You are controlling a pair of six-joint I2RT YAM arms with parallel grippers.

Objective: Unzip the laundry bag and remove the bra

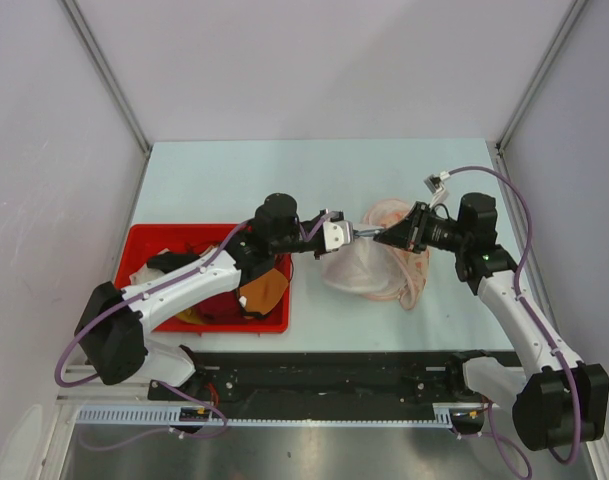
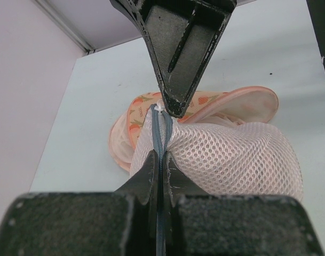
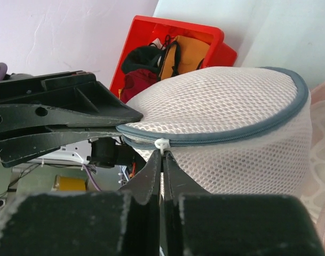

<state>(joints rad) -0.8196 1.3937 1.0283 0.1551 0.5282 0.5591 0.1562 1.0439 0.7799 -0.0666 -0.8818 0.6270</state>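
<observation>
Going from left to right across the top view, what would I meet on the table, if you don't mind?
The red bin → left tool → right tool. The laundry bag overlaps both tools, so I leave it out.

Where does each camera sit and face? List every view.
Top external: overhead behind the bases, facing down; both arms, left tool and right tool meeting at the laundry bag.
Left wrist: faces right along its fingers pinching the zip; right tool opposite.
Right wrist: faces left; own fingers pinching the zip pull.
Both wrist views share the bag's zip.
</observation>
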